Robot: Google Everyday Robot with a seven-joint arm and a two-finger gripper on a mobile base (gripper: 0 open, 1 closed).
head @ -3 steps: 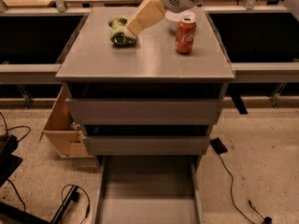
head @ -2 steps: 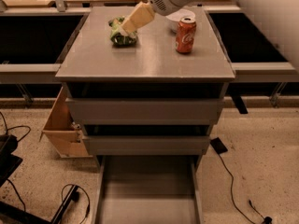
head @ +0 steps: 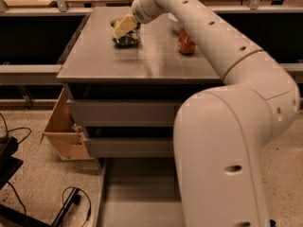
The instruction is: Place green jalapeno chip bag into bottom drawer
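My jaws are at the far left part of the grey surface [head: 142, 65], still above the green jalapeno chip bag [head: 128, 38], with their tan tip showing across the bag's upper left side. From this angle I cannot tell how far apart my jaws stand, but they do not have hold of the bag. The bag sits crumpled on the surface, well back from the front edge. To its right, well apart from it, a red soda can [head: 186, 41] stands upright on the same surface. My arm [head: 227, 126] reaches in from the lower right (it fills much of the view and hides the right side of the cabinet), its white links running up and leftward over the can toward the bag. Below the surface, the two upper drawers [head: 123, 112] show flat grey fronts, one above the other. Beneath them the bottom drawer [head: 137, 197] is pulled out toward the camera, and its flat grey floor is bare where I can see it. A brown box [head: 64, 126] leans against the cabinet's left side, and black cables [head: 71, 202] lie on the speckled floor near it.
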